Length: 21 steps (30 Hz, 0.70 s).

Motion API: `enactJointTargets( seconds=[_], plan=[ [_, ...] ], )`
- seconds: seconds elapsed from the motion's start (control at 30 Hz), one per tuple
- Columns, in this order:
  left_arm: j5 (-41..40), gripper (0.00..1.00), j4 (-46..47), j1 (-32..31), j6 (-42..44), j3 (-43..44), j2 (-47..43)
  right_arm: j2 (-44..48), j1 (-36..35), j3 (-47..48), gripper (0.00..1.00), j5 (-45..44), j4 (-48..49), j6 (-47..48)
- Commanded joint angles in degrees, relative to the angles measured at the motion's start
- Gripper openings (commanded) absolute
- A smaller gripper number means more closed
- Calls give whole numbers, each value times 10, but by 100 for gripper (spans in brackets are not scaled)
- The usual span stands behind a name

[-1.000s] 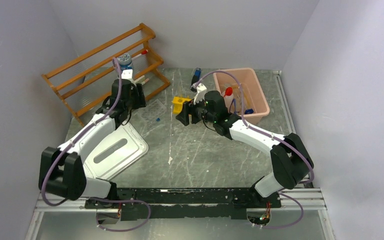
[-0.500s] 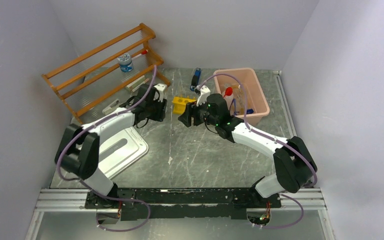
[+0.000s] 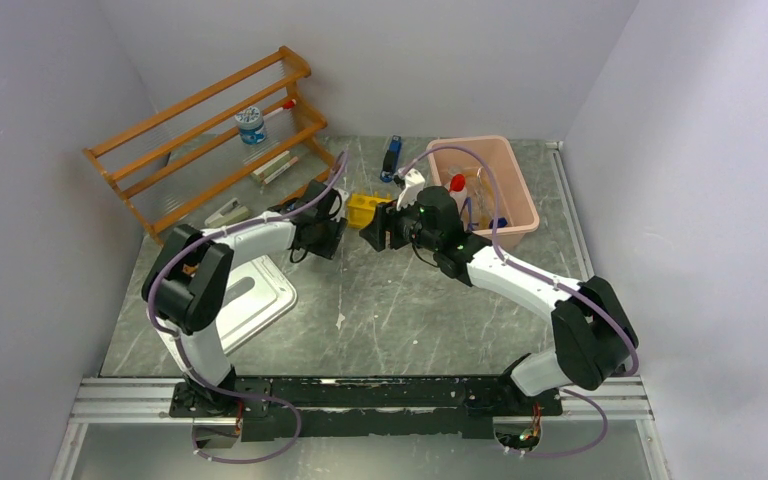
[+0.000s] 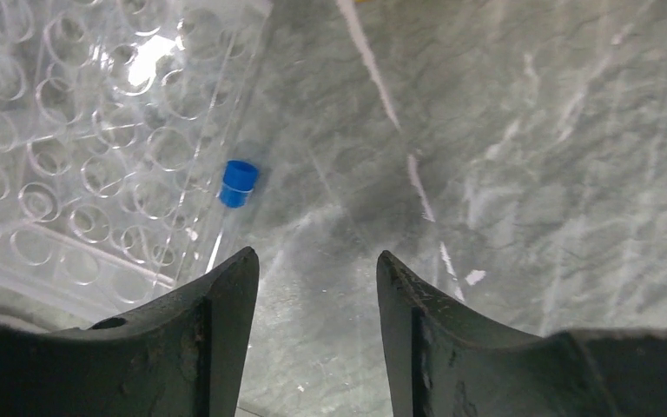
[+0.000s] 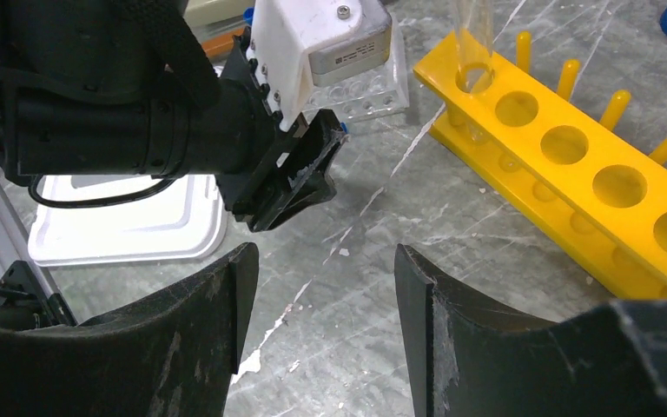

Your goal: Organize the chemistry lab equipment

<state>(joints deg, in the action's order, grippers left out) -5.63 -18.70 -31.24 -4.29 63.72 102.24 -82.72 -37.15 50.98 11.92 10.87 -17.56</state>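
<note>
A small blue cap lies on the table against the edge of a clear well plate. My left gripper hovers open just short of it, with nothing between its fingers. In the top view the left gripper is at the table's centre, nose to nose with my right gripper. The right gripper is open and empty over bare table. A yellow tube rack beside it holds one clear tube. A red-capped squeeze bottle stands in the pink bin.
A wooden rack at the back left carries a blue-capped jar and some tubes. A white tray lies under the left arm. A blue item lies behind the yellow tube rack. The left gripper's body fills the right wrist view's upper left.
My left arm has swung from the wooden rack to the table's centre, beside the well plate. The right gripper has shifted slightly to the right and narrowed a little.
</note>
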Motion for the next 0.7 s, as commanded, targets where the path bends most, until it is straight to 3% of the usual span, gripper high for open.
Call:
enactJointTargets(
  seconds=[0.0,0.67],
  plan=[
    [-53,58,-11,-5,-4,22,12,13,4,-6,62,-9,4,11],
    [-123,62,15,-15,4,27,52,23,6,-13,62,-12,-1,13]
  ],
)
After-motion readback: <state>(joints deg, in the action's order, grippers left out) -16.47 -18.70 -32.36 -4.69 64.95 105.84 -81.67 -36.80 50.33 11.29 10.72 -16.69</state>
